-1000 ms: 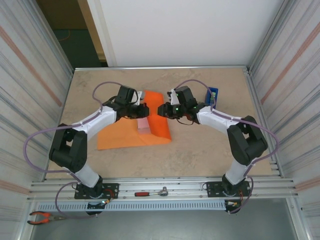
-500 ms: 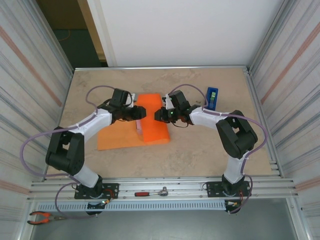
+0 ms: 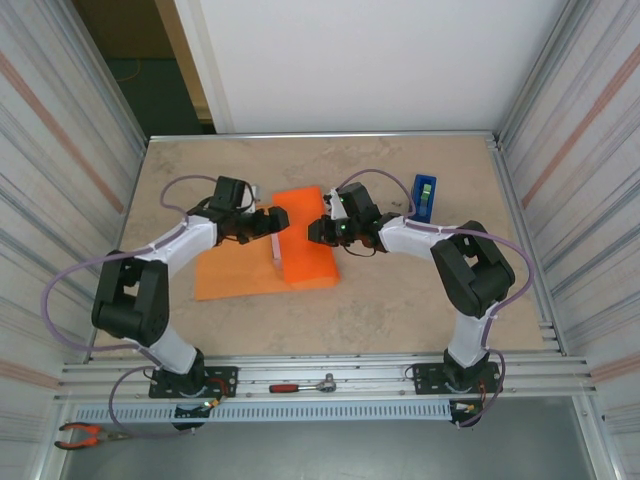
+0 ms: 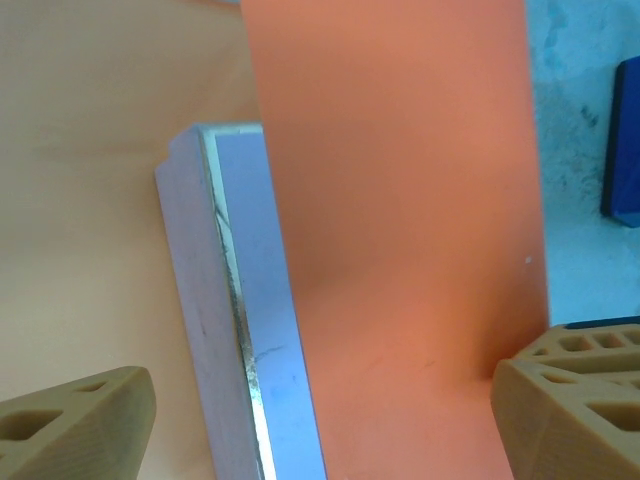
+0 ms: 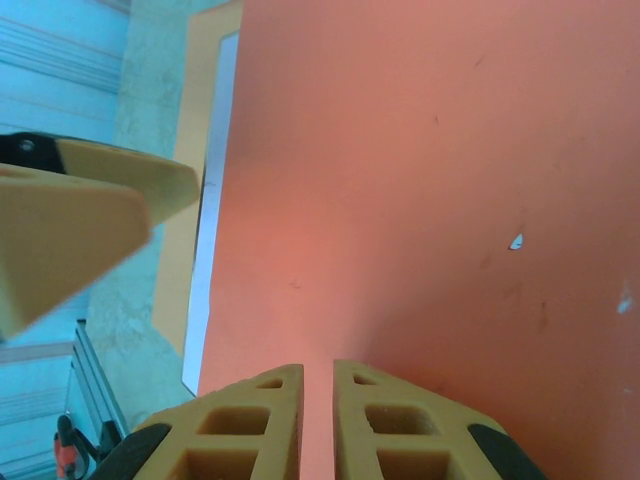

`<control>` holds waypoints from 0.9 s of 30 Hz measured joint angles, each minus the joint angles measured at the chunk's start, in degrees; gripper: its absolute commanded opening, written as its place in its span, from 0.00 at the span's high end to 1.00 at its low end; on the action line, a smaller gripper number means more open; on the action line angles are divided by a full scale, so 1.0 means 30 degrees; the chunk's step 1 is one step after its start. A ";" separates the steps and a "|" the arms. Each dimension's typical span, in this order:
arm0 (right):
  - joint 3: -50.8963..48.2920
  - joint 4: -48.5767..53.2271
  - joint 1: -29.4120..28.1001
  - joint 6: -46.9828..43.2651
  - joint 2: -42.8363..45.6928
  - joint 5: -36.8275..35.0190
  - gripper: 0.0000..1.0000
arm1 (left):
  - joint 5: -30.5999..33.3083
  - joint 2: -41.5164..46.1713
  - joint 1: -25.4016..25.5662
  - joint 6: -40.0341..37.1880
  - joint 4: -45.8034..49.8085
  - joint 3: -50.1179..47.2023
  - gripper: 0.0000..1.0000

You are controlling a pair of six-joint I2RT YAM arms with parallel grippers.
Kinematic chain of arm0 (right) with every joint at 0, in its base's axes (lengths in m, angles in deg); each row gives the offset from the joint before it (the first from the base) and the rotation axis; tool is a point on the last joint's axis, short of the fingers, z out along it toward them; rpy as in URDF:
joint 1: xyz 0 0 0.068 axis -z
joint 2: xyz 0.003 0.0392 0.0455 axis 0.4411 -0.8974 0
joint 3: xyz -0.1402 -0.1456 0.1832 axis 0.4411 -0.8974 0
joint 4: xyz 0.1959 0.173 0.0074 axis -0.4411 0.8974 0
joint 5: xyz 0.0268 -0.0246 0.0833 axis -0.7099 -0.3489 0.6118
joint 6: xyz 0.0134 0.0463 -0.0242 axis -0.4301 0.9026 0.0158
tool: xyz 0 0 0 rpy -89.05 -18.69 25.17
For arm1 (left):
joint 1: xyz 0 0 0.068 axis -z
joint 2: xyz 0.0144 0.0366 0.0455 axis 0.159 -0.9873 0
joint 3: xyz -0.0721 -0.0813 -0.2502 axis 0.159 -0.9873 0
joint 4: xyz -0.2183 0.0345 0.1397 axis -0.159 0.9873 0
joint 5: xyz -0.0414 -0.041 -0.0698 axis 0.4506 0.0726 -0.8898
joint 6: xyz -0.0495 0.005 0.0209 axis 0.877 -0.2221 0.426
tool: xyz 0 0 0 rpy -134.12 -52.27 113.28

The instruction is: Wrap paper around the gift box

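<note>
Plain bright-orange paper, no print. The gift box: pale pink side, lilac-grey face, silvery strip along the edge betw. them. Blue tape dispenser. Beige table, mottled stone-like pattern. On the right gripper, tan fingers w/ open-cell lattice. The left arm & right arm: white links, black joints. Grey ribbed side walls w/ rust-red stripe. Red-handled ratchet tool; orange-red handles on pliers.

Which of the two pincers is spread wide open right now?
The left pincer: its two fingers stand far apart at the edges of its own camera's picture. The right pincer has its fingers nearly together, over the orange paper.
</note>
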 measured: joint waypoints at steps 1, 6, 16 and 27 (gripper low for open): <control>0.0000 -0.0007 0.0000 0.0007 0.0000 -0.0007 0.86 | -0.0007 -0.0219 0.0160 0.0000 -0.0007 0.0000 0.13; -0.0022 -0.0015 0.0000 0.0022 0.0000 -0.0007 0.87 | 0.0095 -0.0809 0.0962 -0.0036 -0.0124 0.0000 0.24; -0.0525 0.0452 0.0117 0.0044 0.0692 -0.0022 0.86 | 0.0503 -0.1348 0.1129 -0.0073 -0.0729 0.0007 0.51; -0.3220 0.1362 0.3300 0.0102 0.4918 -0.0146 0.84 | 0.0306 -0.1523 0.2404 0.0430 -0.1464 -0.0066 0.56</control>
